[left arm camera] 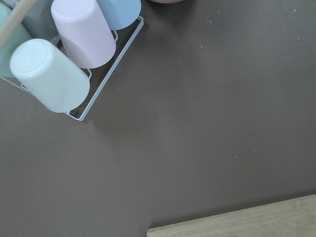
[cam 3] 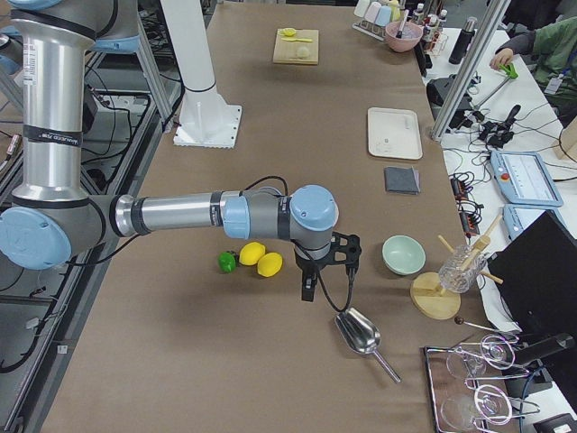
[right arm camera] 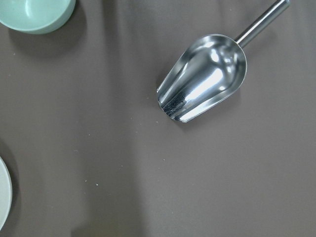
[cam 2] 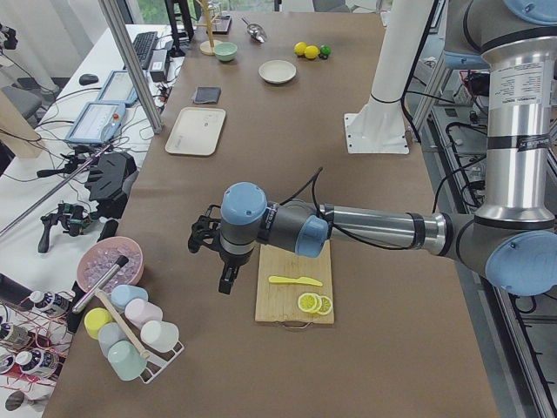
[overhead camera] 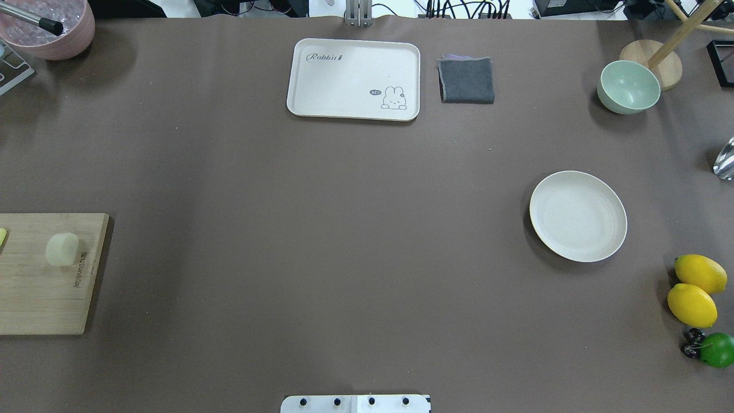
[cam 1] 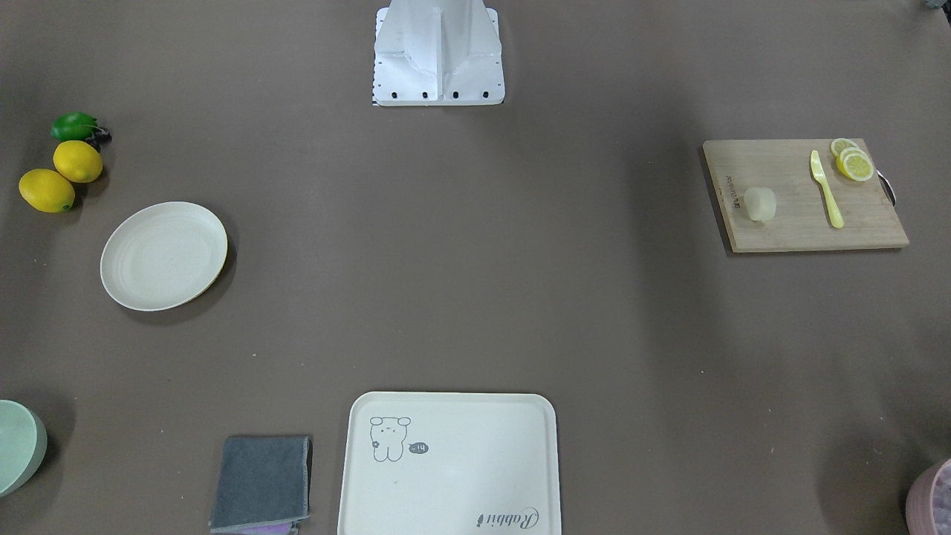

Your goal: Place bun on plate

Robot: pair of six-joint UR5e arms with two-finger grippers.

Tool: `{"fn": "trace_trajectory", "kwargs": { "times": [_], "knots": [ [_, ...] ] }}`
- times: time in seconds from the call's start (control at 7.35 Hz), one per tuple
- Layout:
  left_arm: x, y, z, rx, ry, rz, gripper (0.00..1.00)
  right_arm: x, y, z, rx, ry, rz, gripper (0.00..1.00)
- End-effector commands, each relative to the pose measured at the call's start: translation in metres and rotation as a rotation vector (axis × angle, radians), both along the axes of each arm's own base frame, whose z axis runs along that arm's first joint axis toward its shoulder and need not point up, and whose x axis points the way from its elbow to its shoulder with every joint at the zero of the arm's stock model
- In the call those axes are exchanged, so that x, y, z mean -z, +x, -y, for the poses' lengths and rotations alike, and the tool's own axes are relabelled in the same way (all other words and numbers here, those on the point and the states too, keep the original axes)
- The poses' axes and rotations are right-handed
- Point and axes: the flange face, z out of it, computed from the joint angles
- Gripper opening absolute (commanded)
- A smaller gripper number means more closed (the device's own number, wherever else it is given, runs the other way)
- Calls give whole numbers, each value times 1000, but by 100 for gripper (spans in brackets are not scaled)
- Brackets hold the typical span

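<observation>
Two grippers out, and both are wide open. My left gripper [cam 2: 224, 284] appears only in the side view, fingers pointing down above the brown table [overhead camera: 321, 229], just beside the wooden board [cam 1: 802, 219]; it stands wide open. My right gripper [cam 3: 306, 290] is the same story: it hangs fingers-down near the two lemons [cam 3: 261, 259], its jaws wide open.

On to the bun [cam 1: 760, 203]. It is a smooth, pale, rounded lump sitting on the grained board, apart from the thin yellow knife [cam 1: 826, 187] and the lemon slices [cam 1: 853, 161] at the board's corner. The plate [cam 1: 163, 255] is round and cream, with faint rings and a raised rim. It lies well apart from the bun, on the table's other side.

My left wrist looks down on matte tabletop, a corner of the board, and pastel cups [left arm camera: 74, 49] lying in a wire rack. My right wrist sees a shiny metal scoop [right arm camera: 203, 76] and a pale green bowl [right arm camera: 34, 12].

Both forearms stretch out roughly level, wrists bent downward.
</observation>
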Motion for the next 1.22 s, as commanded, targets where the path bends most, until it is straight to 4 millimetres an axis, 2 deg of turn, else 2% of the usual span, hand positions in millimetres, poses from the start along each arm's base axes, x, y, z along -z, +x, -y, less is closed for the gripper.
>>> {"fn": "trace_trajectory", "kwargs": {
  "times": [0.0,0.27,0.54,0.95,1.09],
  "knots": [
    [2,0,1,-1,7,-1,98,5,-2,6,6,11,-8,100],
    [-2,1,-2,-6,-7,-24,98,-3,-3,1,5,-9,2,100],
    [4,2,-2,-9,9,-31,98,4,-8,23,10,-2,1,100],
    [5,0,-1,-4,10,-31,98,-7,-21,13,44,50,8,100],
    [6,0,-2,-3,10,-32,98,1,-42,21,67,64,10,100]
  ]
}}
